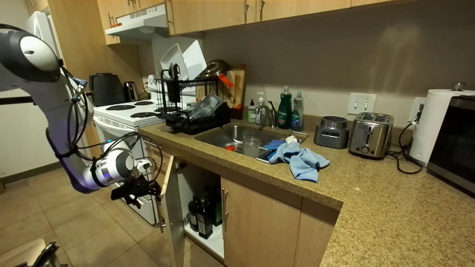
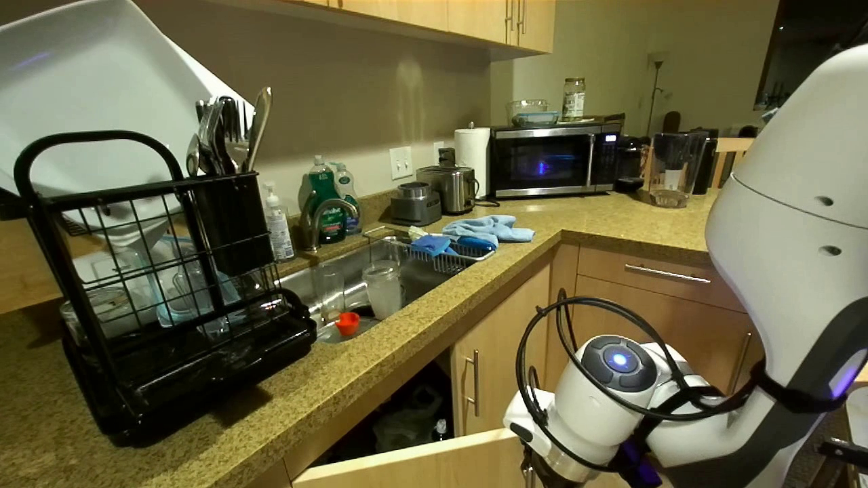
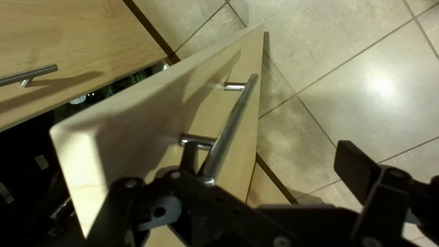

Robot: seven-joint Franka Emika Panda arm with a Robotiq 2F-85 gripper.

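White arm point(image 1: 48, 100) slants down in front of the counter point(image 1: 371, 207), bending sharply so my gripper point(image 3: 269, 156) sits low, tilted, by the cab. door point(image 3: 137, 137). Its fingers point(image 3: 356, 171) are spread wide w/ nothing clamped. I can read "Palmolive" on the green soap btl. point(image 1: 284, 107); lbls. on the dark btls. point(image 1: 205, 220) inside the cab. point(image 1: 211, 243) are too small. Door's light wood, standing open, steel bar handle point(image 3: 230, 127) btwn the fingers, just beside one; can't tell re: contact.

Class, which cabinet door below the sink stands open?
The door nearest the stove, beside the jaws: it juts outward, exposing dark bottles, while the neighbouring door sits shut.
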